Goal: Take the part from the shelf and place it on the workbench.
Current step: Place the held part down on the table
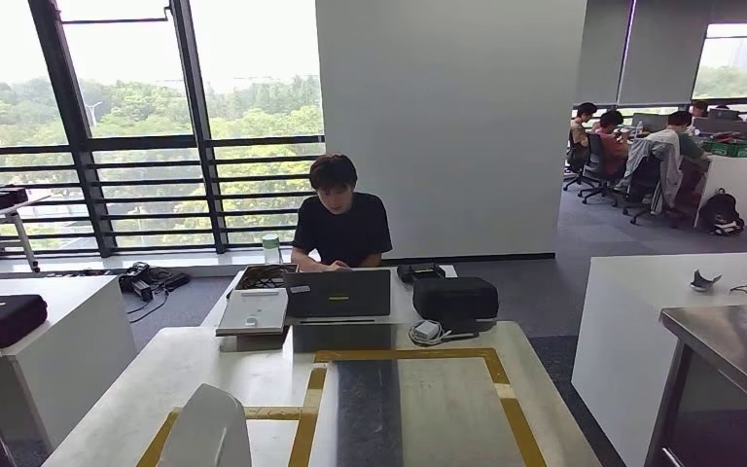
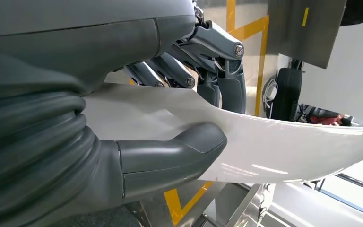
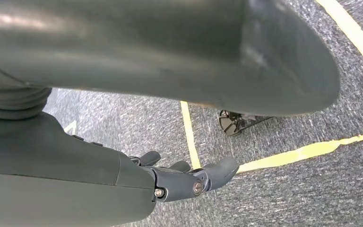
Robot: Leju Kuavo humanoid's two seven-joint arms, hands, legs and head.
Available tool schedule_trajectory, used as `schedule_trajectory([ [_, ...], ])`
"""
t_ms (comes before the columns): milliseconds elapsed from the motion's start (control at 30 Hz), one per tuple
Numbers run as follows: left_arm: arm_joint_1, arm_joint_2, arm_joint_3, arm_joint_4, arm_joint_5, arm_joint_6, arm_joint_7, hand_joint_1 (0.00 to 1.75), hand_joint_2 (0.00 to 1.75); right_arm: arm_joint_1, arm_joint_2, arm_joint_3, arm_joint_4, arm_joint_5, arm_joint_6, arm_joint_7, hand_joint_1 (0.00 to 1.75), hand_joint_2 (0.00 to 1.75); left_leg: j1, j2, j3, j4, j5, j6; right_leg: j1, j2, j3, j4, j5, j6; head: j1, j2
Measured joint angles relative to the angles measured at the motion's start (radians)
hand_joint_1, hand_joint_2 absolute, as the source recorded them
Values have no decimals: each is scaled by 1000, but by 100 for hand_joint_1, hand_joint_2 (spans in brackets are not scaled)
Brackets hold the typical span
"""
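The part is a thin, curved white shell. My left hand (image 2: 184, 118) grips the part (image 2: 283, 151), with the thumb (image 2: 179, 151) pressed on one face and the darker fingers (image 2: 227, 90) on the other. In the head view the part (image 1: 206, 428) rises at the bottom left, above the near left side of the workbench (image 1: 253, 370). This pale bench carries a yellow-taped rectangle (image 1: 501, 384) around a dark strip. My right hand (image 3: 189, 177) hangs over grey carpet with its fingers loosely extended, holding nothing.
A person (image 1: 340, 219) sits at the bench's far end behind a laptop (image 1: 338, 294). Beside it lie a black case (image 1: 455, 297), a white charger (image 1: 426, 331) and a pale flat box (image 1: 253, 311). A steel table (image 1: 739, 341) and a white counter (image 1: 642, 282) stand to the right.
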Motion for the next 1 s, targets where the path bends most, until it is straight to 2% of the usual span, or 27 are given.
schedule_trajectory([
  [33,0,0,0,5,-2,0,1,175,175,0,0,-1,0,-1,-1,-1,0,0,0,-1,-15,18,7,1,1,8,1,1,-1,-1,0,0],
  [67,0,0,0,9,-5,-1,3,175,175,1,0,-1,0,-2,-3,-3,0,0,0,-2,-12,-2,33,3,1,15,2,2,-2,0,0,0],
  [133,-4,1,-1,17,-16,-3,5,175,175,1,0,-2,0,-2,-4,-4,0,0,0,-6,34,-124,108,10,1,26,4,5,-4,3,-1,0],
  [200,-15,3,-7,31,-39,-4,6,175,175,0,0,-2,0,-1,-5,-4,0,0,-1,-13,74,-224,147,17,4,32,2,9,-7,12,0,0],
  [233,-24,6,-13,44,-60,-5,4,175,175,0,0,-2,0,1,-5,-3,0,0,-2,-16,82,-245,151,18,6,33,-1,11,-8,12,0,0],
  [300,-56,16,-29,98,-137,-3,-15,175,175,1,0,-2,0,8,-5,-3,0,0,-3,-20,82,-250,154,20,8,31,-2,10,-7,8,2,0],
  [333,-82,25,-42,147,-195,3,-36,175,175,0,0,-2,0,14,-4,-3,0,0,-3,-22,82,-250,155,21,8,30,-1,9,-6,5,2,0],
  [367,-114,36,-56,205,-259,16,-63,175,175,-2,0,-2,0,19,-2,-3,0,0,-4,-23,82,-250,156,23,8,28,1,6,-3,6,3,0],
  [467,-224,64,-92,409,-450,119,-143,175,175,-7,0,-2,0,33,3,-9,0,0,-6,-24,81,-250,158,29,7,27,4,-1,3,17,3,0],
  [567,-354,81,-109,616,-590,249,-182,175,175,-7,0,-2,0,48,10,-19,0,0,-7,-25,80,-250,161,33,6,27,6,-4,7,23,4,0],
  [667,-474,102,-115,799,-658,295,-190,175,175,-10,0,-1,0,62,14,-24,0,0,-7,-25,80,-249,161,34,5,27,6,-5,8,27,4,0],
  [767,-568,117,-117,927,-713,341,-183,175,175,-9,0,-1,0,70,16,-22,0,0,-8,-23,81,-249,162,34,4,28,6,-5,9,30,4,0],
  [900,-666,122,-141,1036,-800,405,-162,175,175,-9,-1,-1,0,78,15,-16,0,0,-8,-24,81,-250,163,33,4,27,6,-4,9,31,4,0],
  [1000,-703,115,-170,1082,-843,429,-152,175,175,-9,-1,-1,0,82,15,-10,0,0,-8,-24,81,-250,164,31,4,27,5,-4,10,31,4,0],
])
